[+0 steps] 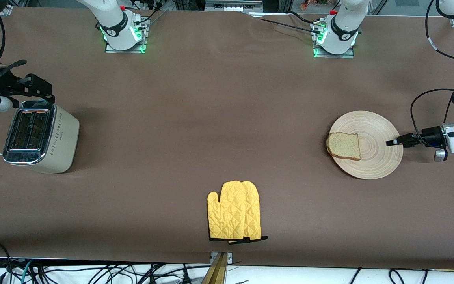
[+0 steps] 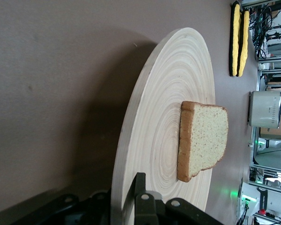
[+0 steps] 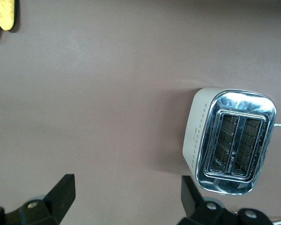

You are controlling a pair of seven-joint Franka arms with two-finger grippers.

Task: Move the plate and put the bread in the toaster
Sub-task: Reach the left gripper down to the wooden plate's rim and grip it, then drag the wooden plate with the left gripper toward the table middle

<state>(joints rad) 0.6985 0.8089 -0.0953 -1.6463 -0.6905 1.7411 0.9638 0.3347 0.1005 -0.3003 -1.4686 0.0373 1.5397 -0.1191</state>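
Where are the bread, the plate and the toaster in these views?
bread (image 1: 344, 145): front view, middle of the slice's top face.
plate (image 1: 376, 159): front view, bare grooved wood beside the slice.
toaster (image 3: 236, 140): right wrist view, chrome top between the two slots.

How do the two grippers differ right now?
The left gripper is shut on the plate at its rim; the right gripper is open and holds nothing. The left one is down at table level by the bread; the right one hangs over the toaster. Both have black fingers.
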